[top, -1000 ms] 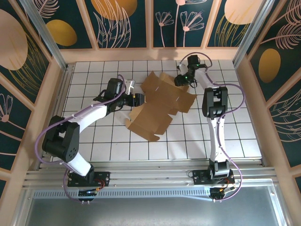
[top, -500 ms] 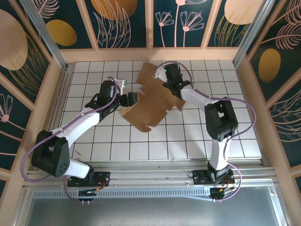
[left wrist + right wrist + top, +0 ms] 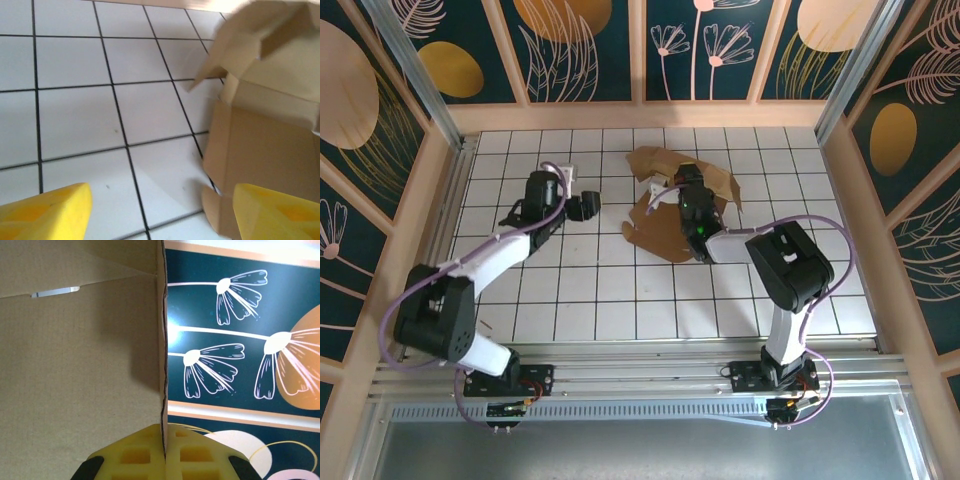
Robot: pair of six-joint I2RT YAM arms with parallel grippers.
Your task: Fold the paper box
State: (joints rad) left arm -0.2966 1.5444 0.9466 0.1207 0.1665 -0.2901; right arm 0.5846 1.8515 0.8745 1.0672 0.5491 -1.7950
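The paper box [image 3: 658,226] is a brown cardboard sheet with flaps, partly raised off the white tiles at the table's far middle. My right gripper [image 3: 682,192] is over it and shut on one cardboard edge. In the right wrist view the yellow fingertips [image 3: 145,452] pinch that thin edge, my right gripper [image 3: 165,446] closed on it, and the sheet [image 3: 80,345] stands up on the left. My left gripper [image 3: 588,206] is open just left of the box. In the left wrist view my left gripper [image 3: 160,220] has only tile between its fingers, and the box [image 3: 265,130] lies to the right beside the right finger [image 3: 277,215].
Patterned wall panels in wooden frames [image 3: 640,112] close in the tiled table [image 3: 620,300] at the back and both sides. A metal rail [image 3: 640,375] runs along the near edge by the arm bases. The right arm's elbow [image 3: 788,262] stands over the right half.
My right gripper has closed on the cardboard and risen and turned near the middle, lifting and bunching the sheet. My left gripper has drawn back to the left, away from the sheet.
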